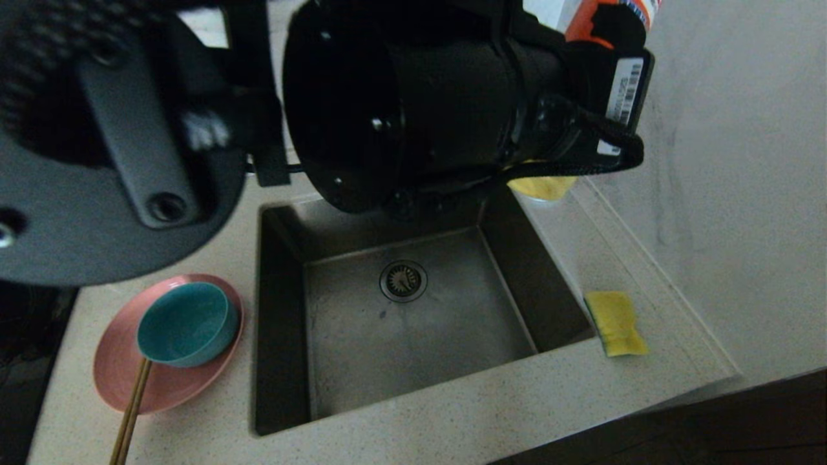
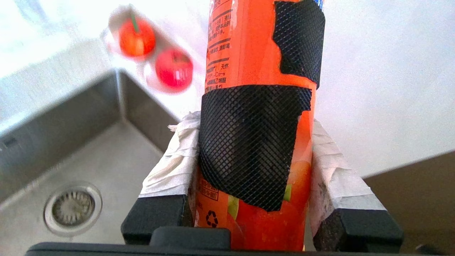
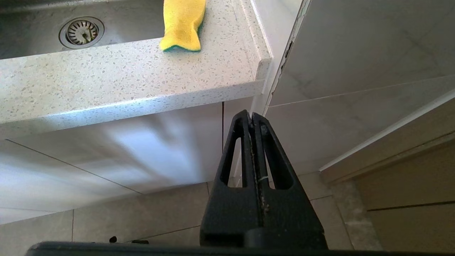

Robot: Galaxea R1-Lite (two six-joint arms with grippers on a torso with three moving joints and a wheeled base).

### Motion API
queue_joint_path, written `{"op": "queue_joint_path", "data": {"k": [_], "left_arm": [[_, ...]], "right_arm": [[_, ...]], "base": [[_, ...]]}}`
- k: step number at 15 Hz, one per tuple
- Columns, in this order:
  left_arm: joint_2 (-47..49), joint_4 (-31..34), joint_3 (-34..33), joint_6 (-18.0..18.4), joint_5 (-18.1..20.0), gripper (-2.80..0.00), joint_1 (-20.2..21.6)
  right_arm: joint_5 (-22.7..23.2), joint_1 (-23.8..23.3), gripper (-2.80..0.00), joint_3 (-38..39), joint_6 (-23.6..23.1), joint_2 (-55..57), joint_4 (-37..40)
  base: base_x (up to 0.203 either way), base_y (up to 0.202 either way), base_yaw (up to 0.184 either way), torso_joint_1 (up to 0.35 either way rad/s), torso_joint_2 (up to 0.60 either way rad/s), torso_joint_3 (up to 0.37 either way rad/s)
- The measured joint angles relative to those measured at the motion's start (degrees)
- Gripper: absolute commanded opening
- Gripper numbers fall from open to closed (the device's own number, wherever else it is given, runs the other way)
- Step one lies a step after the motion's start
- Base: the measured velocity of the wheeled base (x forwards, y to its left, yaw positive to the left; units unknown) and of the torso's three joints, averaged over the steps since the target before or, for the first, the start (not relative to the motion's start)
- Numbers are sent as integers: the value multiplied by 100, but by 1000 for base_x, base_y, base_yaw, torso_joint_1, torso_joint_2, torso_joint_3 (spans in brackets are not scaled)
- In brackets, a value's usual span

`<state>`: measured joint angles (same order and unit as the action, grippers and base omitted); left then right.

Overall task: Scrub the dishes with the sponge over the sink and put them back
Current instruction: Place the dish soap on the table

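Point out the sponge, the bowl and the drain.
sponge (image 1: 616,322), head view, middle of its yellow face.
bowl (image 1: 186,322), head view, its teal inside.
drain (image 1: 403,281), head view, centre of the strainer.

Head camera looking steeply down on the sink (image 1: 413,303), left arm close and filling the upper frame, left wrist camera tight over the basin, right wrist camera above and in front of the counter (image 3: 117,81) edge, all three sharing the drain strainer (image 1: 403,281)
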<state>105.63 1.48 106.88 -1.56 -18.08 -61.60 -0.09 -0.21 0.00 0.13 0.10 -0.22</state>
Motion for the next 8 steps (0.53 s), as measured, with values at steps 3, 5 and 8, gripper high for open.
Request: {"op": "queue_joint_path", "data": {"k": [3, 5, 8], "left_arm": [[-287, -129, 73, 11, -4, -280, 6], [-492, -168, 89, 77, -47, -280, 9], [-808, -172, 86, 104, -139, -280, 47]], "right_arm": [[-1, 0, -280, 0, -1, 0, 4], [-1, 2, -280, 0, 0, 0, 1], [1, 0, -280, 0, -2, 0, 1]], "base": [[0, 0, 0, 0, 0, 0], [0, 0, 0, 0, 0, 0], [0, 0, 0, 0, 0, 0]]}}
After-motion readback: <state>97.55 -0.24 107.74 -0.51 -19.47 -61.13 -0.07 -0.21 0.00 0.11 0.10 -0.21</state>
